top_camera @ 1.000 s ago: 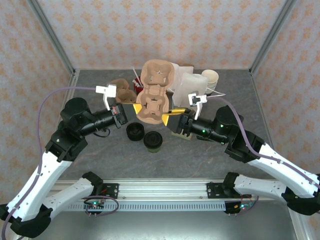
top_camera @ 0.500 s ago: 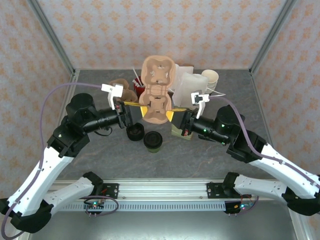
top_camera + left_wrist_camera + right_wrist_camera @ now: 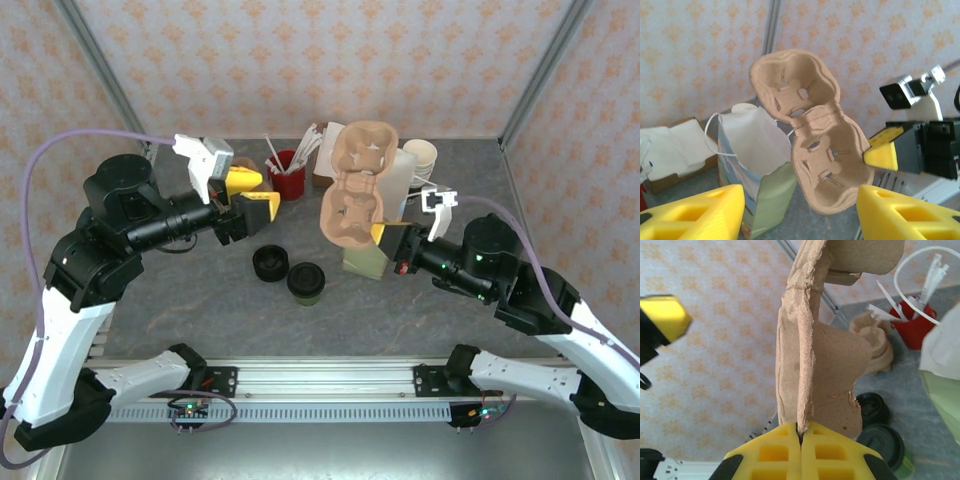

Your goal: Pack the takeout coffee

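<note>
The takeout coffee point(image 3: 306, 283), an olive-green cup with a black lid, stands on the table's middle; its lid point(image 3: 885, 442) shows low in the right wrist view. My right gripper point(image 3: 386, 236) point(image 3: 801, 432) is shut on the lower edge of a brown pulp cup carrier point(image 3: 355, 190) point(image 3: 815, 355), held upright in the air. My left gripper point(image 3: 262, 190) point(image 3: 800, 220) stands open and empty to the left, well apart from the carrier point(image 3: 810, 150).
A squat pile of black lids point(image 3: 270, 264) point(image 3: 872, 407) sits beside the coffee. An open white-and-green paper bag point(image 3: 365, 262) point(image 3: 755, 165) stands under the carrier. At the back are a red cup of stirrers point(image 3: 285, 180), stacked cups point(image 3: 420, 155) and more carriers point(image 3: 875, 340).
My left gripper opened, let go of the carrier and drew back left. My right gripper shut on the carrier and carried it right, above the bag.
</note>
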Available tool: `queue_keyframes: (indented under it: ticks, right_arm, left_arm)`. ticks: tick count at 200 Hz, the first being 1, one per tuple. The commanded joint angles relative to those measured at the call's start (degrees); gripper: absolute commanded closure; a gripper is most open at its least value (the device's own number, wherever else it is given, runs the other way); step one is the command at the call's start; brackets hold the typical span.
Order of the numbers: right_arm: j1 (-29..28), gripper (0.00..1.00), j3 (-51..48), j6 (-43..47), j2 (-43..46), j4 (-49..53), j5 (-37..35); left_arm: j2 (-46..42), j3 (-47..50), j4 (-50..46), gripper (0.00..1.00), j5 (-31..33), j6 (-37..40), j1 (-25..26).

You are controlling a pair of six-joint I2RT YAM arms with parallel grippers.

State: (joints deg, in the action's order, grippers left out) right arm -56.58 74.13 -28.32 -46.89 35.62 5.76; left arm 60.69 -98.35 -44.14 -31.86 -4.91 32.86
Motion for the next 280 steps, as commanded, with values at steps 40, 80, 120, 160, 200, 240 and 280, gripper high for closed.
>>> queue_keyframes:
  ticks: [40, 80, 120, 160, 200, 240, 280]
  right_arm:
    - [0.07, 1.00, 7.66, -2.10, -5.35, 15.34, 5.28]
    - [0.14, 1.00, 9.08, -1.26, -8.06, 17.86, 10.98]
    - [0.12, 1.00, 8.30, -1.09, -8.22, 16.78, 13.16]
    - [0.07, 1.00, 7.62, -0.72, -7.70, 15.96, 13.97]
    - [0.07, 1.00, 6.77, -0.51, -7.77, 15.06, 15.42]
    - [0.06, 1.00, 6.52, -0.51, -7.47, 14.84, 15.52]
    - [0.06, 1.00, 6.41, -0.21, -7.16, 15.09, 15.21]
  left_arm:
    - [7.61, -4.34, -8.65, 0.41, 6.21, 23.06, 11.29]
    - [14.28, -7.17, -15.26, 0.44, 4.17, 30.70, 12.51]
    - [14.80, -2.76, -13.52, 0.37, 3.85, 34.88, 13.19]
    - [14.13, 0.53, -10.82, 0.26, 4.50, 37.98, 13.22]
    - [16.83, -1.43, -11.20, 0.27, 5.02, 38.83, 13.20]
    - [18.50, -2.42, -11.63, 0.34, 4.11, 38.79, 13.24]
    - [19.17, -3.02, -11.90, 0.45, 3.60, 38.56, 13.20]
